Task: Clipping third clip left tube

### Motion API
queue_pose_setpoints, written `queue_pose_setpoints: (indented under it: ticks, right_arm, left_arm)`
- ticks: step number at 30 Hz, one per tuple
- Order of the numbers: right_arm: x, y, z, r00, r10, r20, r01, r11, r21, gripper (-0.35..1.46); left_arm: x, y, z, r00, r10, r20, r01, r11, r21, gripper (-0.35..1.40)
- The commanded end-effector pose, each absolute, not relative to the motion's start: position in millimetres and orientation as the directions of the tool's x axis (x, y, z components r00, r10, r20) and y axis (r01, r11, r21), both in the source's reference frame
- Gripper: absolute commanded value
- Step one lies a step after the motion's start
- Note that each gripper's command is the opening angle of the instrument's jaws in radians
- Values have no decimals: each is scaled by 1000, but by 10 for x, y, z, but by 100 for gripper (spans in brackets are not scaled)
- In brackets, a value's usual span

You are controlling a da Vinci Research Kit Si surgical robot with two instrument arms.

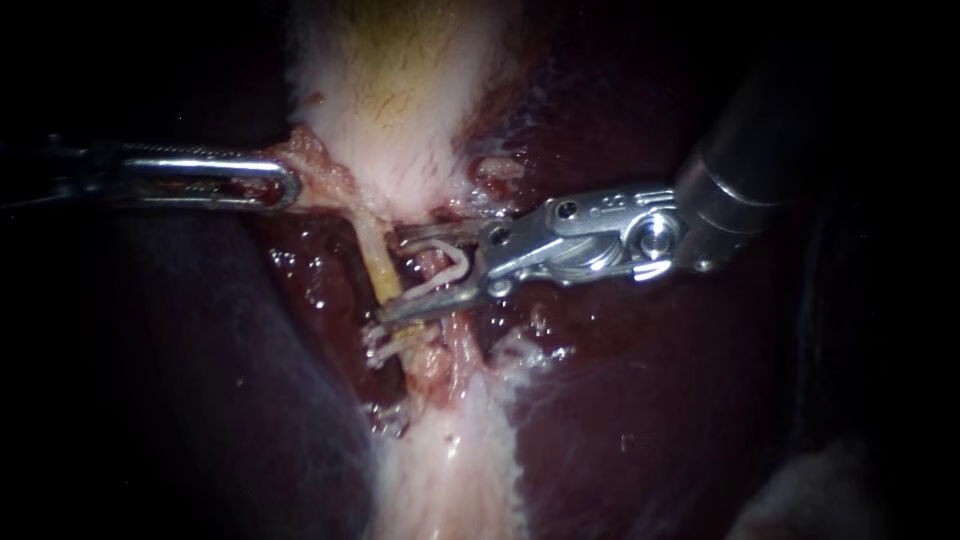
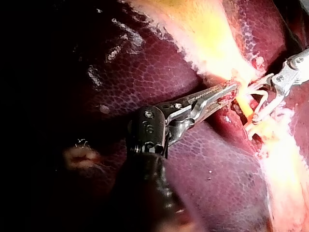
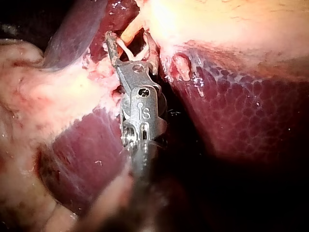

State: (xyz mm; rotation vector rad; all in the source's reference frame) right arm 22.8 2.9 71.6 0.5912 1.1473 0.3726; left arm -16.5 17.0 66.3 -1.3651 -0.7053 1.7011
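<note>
Straddling left tube (image 1: pixel 377 266) — clip (image 1: pixel 447 277), right instrument (image 1: pixel 393 275).

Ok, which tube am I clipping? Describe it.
Follow the pale gallbladder down to its narrow neck. The left tube is the thin yellow strand there, at the pincer tips of the right instrument, which holds a white clip; the neighbouring tube is pinker.

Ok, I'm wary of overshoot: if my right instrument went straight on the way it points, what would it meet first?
Probably the yellowish tube, crossing just ahead of the jaws of the right instrument, which hold a clip. Depth is unclear; the lower jaw may already touch it.
</note>
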Motion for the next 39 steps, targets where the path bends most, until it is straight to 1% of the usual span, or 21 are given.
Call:
queue_pose_setpoints:
  ticks: [1,7,10,12,17,20,27,31,39]
  right_arm:
    - [231,29,717,361,573,-736,17,784,620,50]
    - [241,30,716,333,591,-735,12,776,630,50]
    - [243,29,714,302,613,-730,10,764,645,50]
    - [244,29,712,276,624,-732,25,756,654,50]
    - [247,28,704,251,657,-711,81,718,692,50]
    - [249,26,698,231,677,-699,100,698,709,50]
    - [255,23,675,200,688,-698,141,685,715,50]
    - [257,25,664,179,696,-696,146,680,718,50]
    - [255,30,659,178,699,-693,146,678,721,47]
  left_arm:
    - [-165,170,663,-72,861,-503,-253,-503,-826,-35]
    - [-165,170,663,-72,861,-503,-253,-503,-826,-35]
    - [-165,170,663,-72,861,-503,-253,-503,-826,-35]
    - [-165,170,663,-72,861,-503,-253,-503,-826,-35]
    - [-165,170,663,-72,861,-503,-253,-503,-826,-35]
    - [-165,170,663,-72,861,-503,-253,-503,-826,-35]
    - [-165,170,663,-72,861,-503,-253,-503,-826,-35]
    - [-165,170,663,-72,861,-503,-253,-503,-826,-35]
    - [-165,170,663,-72,861,-503,-253,-503,-826,-35]
